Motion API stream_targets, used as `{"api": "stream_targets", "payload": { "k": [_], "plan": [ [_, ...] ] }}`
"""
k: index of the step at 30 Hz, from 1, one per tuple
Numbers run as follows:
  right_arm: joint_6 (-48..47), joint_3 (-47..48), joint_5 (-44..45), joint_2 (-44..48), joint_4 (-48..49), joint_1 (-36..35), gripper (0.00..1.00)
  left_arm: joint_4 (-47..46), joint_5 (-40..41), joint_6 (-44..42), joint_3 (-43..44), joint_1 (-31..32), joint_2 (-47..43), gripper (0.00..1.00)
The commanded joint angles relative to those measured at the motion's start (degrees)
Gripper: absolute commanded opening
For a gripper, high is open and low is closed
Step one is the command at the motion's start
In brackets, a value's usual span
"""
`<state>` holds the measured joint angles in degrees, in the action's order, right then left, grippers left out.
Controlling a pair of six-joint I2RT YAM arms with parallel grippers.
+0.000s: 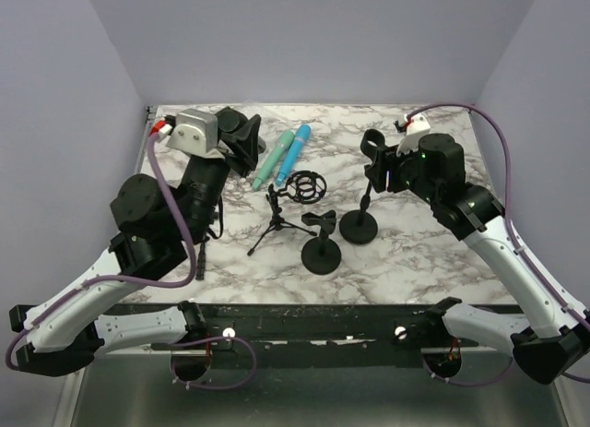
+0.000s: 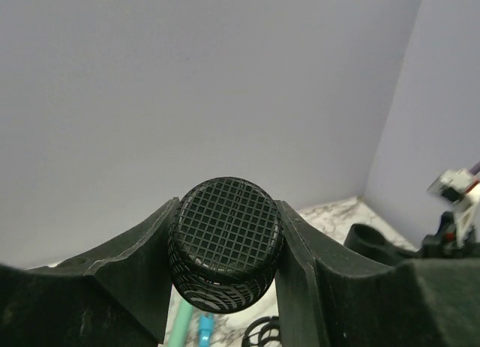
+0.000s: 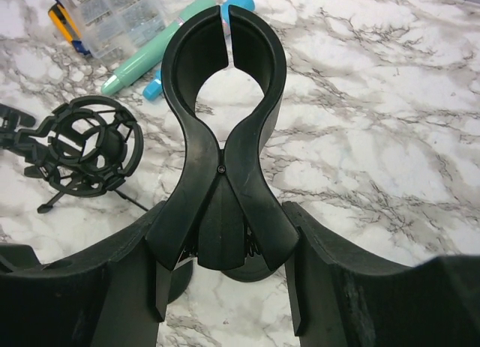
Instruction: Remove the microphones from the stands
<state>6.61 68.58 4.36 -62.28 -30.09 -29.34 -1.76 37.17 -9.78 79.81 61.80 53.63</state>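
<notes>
**Mic out of the clip, pinched in the left gripper (image 1: 238,132) at the upper left of the top view.**
The mic (image 2: 225,238) looks rigid, fairly heavy and smooth; its mesh head, now between the fingers, could dent, so the barrel is probably the safer hold. The right gripper (image 3: 223,266) clamps the stand's (image 1: 358,226) empty clip (image 3: 219,160).
</notes>
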Motion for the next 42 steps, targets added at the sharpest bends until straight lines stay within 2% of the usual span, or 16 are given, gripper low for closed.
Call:
{"api": "stream_targets", "payload": {
  "k": [1, 5, 9, 17, 20, 22, 29, 32, 35, 42],
  "plan": [
    [-0.03, 1.35, -3.31, 2.11, 2.91, -1.1, 0.0, 0.79, 0.43, 3.06, -5.19, -3.93, -2.23, 0.0],
    [-0.95, 2.52, -3.59, 2.01, 2.14, -2.08, 0.0, 1.62, -3.1, 7.56, -10.36, -9.69, -4.47, 0.0],
    [-0.78, -1.26, -3.04, 4.64, 2.66, -4.05, 0.01, 1.23, -5.01, 10.98, -15.18, -14.32, -5.9, 0.0],
    [-0.05, -5.12, 6.97, 5.33, -4.91, -10.77, 0.01, -0.6, -6.38, 12.41, -20.7, -15.95, -6.85, 0.0],
    [0.92, -4.77, 7.52, 5.42, -6.69, -11.64, 0.01, -0.61, -6.67, 13.11, -21.66, -16.02, -7.25, 0.0],
    [1.72, -4.52, 6.1, 5.51, -7.1, -11.73, 0.07, -0.77, -6.67, 13.37, -22.19, -16.04, -7.59, 0.0],
    [5.5, -2.01, 5.83, 4.15, -9.62, -11.79, 0.64, -2.27, -5.71, 12.91, -23.92, -16.09, -9.04, 0.0],
    [8.11, 0.43, 6.45, 3.4, -11.49, -11.77, 0.81, -2.8, -5.71, 12.19, -24.24, -16.02, -9.15, 0.0],
    [9.81, 3.26, 6.98, 3.2, -12.77, -11.78, 0.87, -3.51, -5.65, 11.61, -24.7, -16.03, -9.2, 0.0],
    [11.82, 9.61, 8.38, 2.29, -14.93, -11.79, 0.91, -4.8, -5.76, 11.35, -25.65, -16.08, -10.07, 0.0]
  ]
}}
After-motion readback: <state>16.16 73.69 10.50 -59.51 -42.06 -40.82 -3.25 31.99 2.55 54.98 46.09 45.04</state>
